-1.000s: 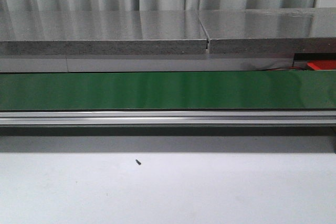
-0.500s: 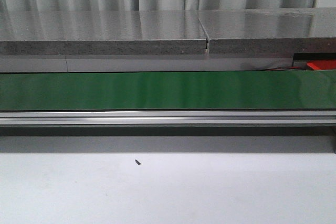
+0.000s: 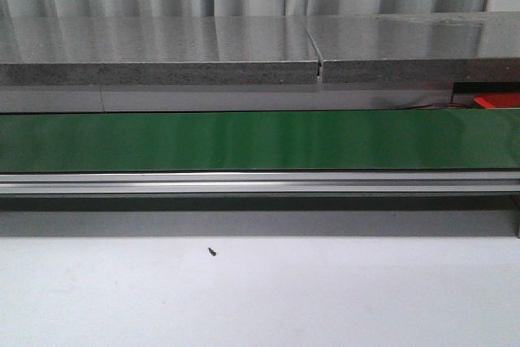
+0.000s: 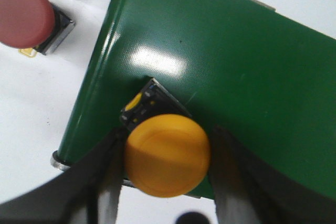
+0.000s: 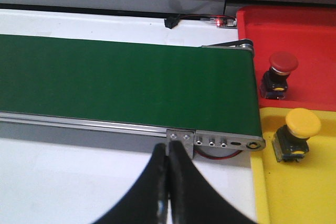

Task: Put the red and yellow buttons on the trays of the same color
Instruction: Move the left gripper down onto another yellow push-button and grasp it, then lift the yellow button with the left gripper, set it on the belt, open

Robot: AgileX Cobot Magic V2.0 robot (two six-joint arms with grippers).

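Left wrist view: a yellow mushroom-head push button [image 4: 167, 155] on a black square base sits on the glossy green conveyor belt [image 4: 236, 72], close to the belt's end. The left gripper [image 4: 167, 174] straddles it, one dark finger [image 4: 107, 182] on each side of the yellow cap. Fingers are closed on the cap. A second button, a red mushroom-head push button [image 4: 25, 15], lies off the belt on the white tabletop [image 4: 26, 103], well apart from the fingers.

Right wrist view: the right gripper [image 5: 168, 182] hangs over the near rail of the belt with fingers pressed together, holding nothing. Beyond the belt's end, the red plastic tray [image 5: 310, 35] carries one red button [image 5: 279, 73], and the yellow plastic tray [image 5: 294, 192] beside it carries one yellow button [image 5: 294, 132].

Judgement: the cap lies squarely between the left fingers, so the left arm is the one that has closed on it.
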